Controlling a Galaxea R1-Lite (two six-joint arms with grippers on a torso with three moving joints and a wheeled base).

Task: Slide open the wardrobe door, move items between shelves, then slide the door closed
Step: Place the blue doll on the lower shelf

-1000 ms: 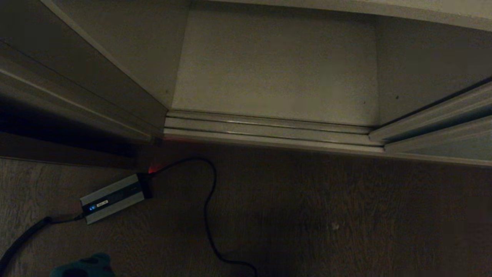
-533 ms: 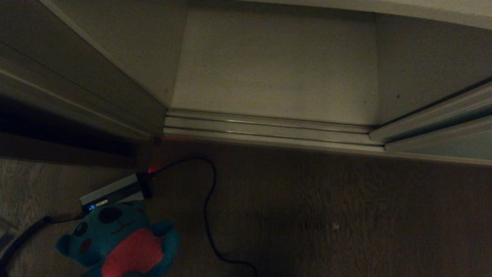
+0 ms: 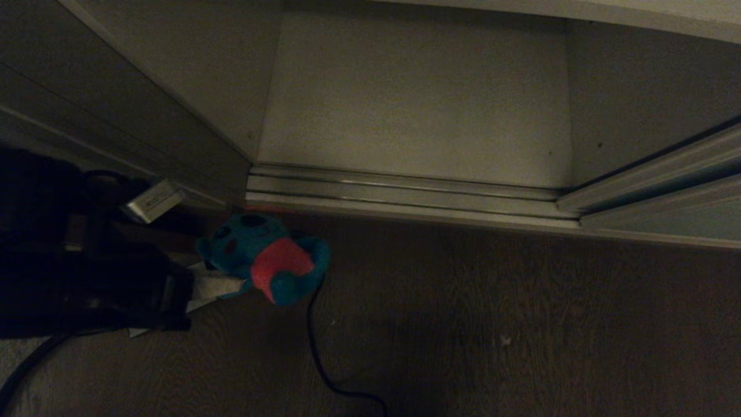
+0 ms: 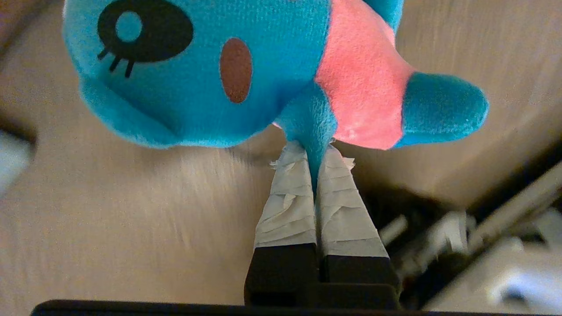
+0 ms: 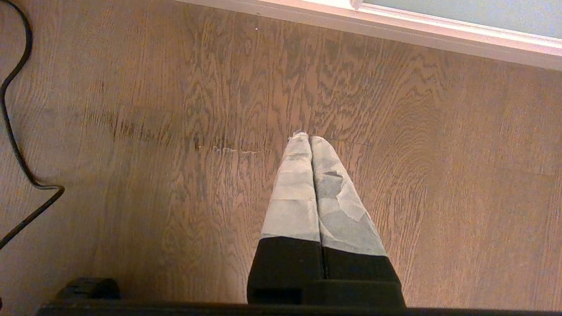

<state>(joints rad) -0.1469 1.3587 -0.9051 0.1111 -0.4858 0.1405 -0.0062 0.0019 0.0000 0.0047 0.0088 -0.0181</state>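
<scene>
Dark brown wood-grain floor [image 3: 492, 324] is lying before the open wardrobe, whose off-white bottom shelf board [image 3: 414, 98] is sitting behind a ribbed pale metal track [image 3: 405, 194], with the grey-green sliding door [image 3: 671, 214] standing at the right. One teal-blue plush toy in a pink shirt [image 3: 263, 258] is hanging above the floor just before the track's left end, its head pointing left and its feet right, and the left gripper [image 3: 228, 285] is pinching one of its limbs between two tape-wrapped fingers [image 4: 292, 206] pressed tight. One black cable [image 3: 315, 353] is trailing across the floor, no writing is legible anywhere, and the right gripper [image 5: 310, 139] is hanging over bare floor with its two fingers pressed together on nothing.
</scene>
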